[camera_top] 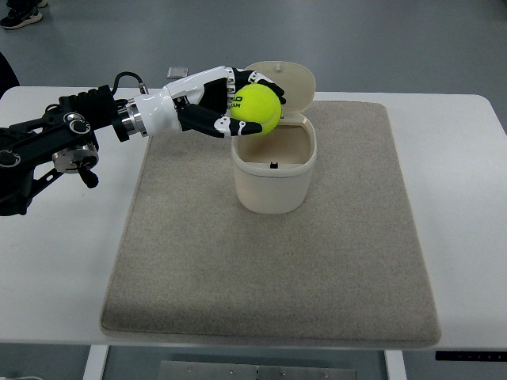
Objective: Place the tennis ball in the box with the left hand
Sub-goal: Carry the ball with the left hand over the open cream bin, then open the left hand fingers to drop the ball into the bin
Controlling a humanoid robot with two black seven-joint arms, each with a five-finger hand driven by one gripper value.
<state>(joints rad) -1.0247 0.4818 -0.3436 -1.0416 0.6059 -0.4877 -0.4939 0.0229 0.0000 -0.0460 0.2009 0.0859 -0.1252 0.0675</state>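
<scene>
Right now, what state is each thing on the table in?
Tennis ball: held in the left robot hand, above the box's left rim.
Box: upright on the mat, lid flipped open, nothing visible inside.
Mat: lying flat on the table.

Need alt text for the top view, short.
The robot's left hand holds a yellow-green tennis ball over the rear left rim of an open cream box, lid tipped back. The box stands on a grey mat on a white table.
</scene>
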